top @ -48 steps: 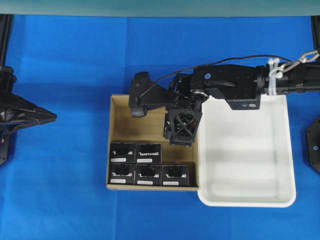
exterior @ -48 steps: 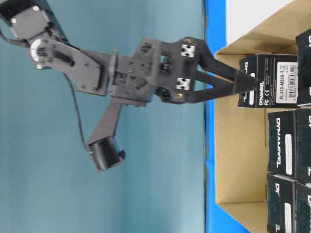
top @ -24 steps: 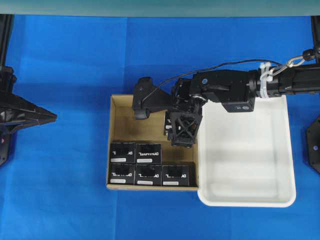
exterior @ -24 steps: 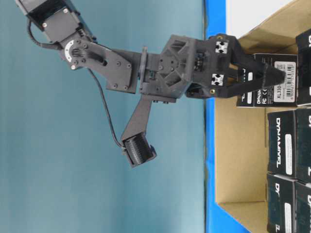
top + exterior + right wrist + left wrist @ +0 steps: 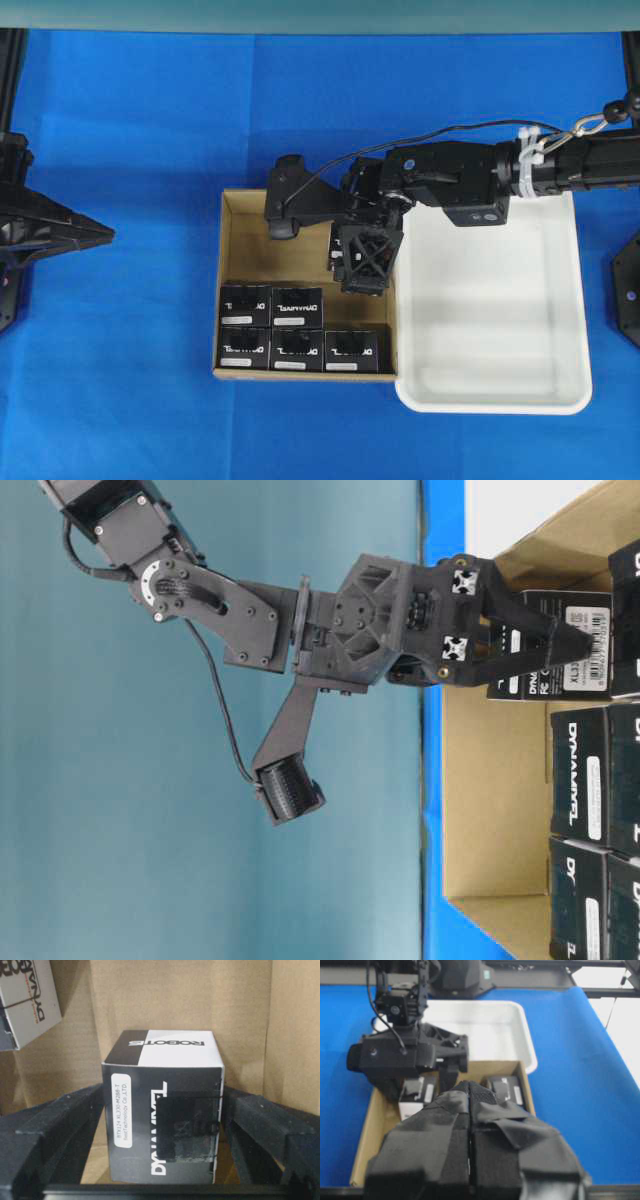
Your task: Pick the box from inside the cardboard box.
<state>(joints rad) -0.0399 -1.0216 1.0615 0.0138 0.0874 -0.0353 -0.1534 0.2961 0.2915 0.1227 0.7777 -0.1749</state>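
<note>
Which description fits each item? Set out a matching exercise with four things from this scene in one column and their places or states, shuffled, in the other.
Things:
1. white tray
2. cardboard box
3. right pincer
4. left pincer

Descriptions:
A. shut, away from the boxes
B. holds several black boxes
C. holds nothing
D. open, straddling one black box

Pairs: 1-C, 2-B, 3-D, 4-A

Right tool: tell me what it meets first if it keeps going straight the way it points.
The right tool would likely meet the cardboard box floor first: its open fingers already straddle the black box, which sits between them, apparently untouched.
</note>
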